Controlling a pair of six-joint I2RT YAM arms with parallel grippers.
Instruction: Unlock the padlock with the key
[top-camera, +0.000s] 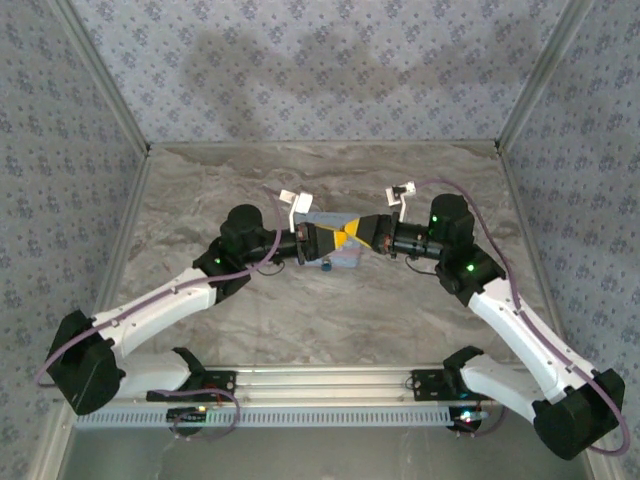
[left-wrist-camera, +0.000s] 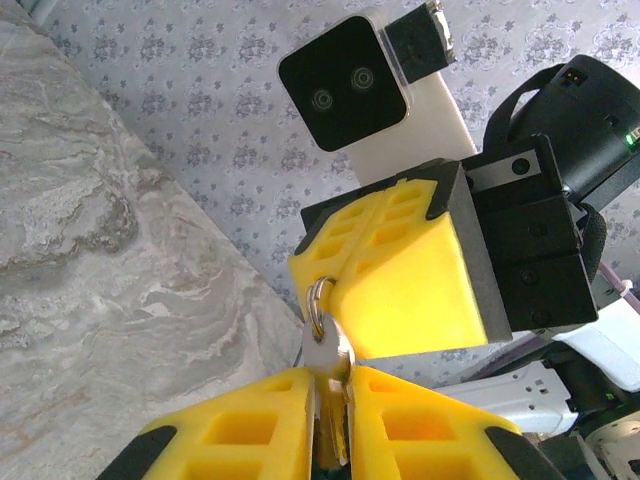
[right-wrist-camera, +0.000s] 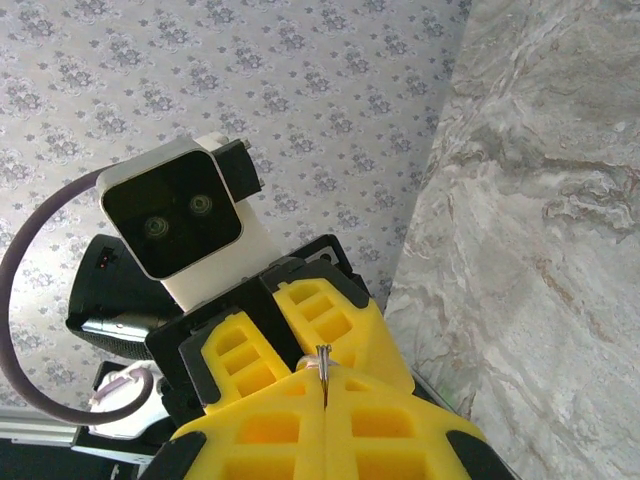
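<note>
Surface: your table shows a grey marbled top | Item: you have a light blue rectangular tin lying flat near its middle, partly hidden | Enclosure: your walls carry a grey floral pattern, with metal posts slanting at the rear corners | Near edge: your slotted rail runs across.

Probably a robotics lab cell: left arm and right arm bolted to an aluminium rail, marble-look tabletop, 3 wallpapered panels between metal posts.
</note>
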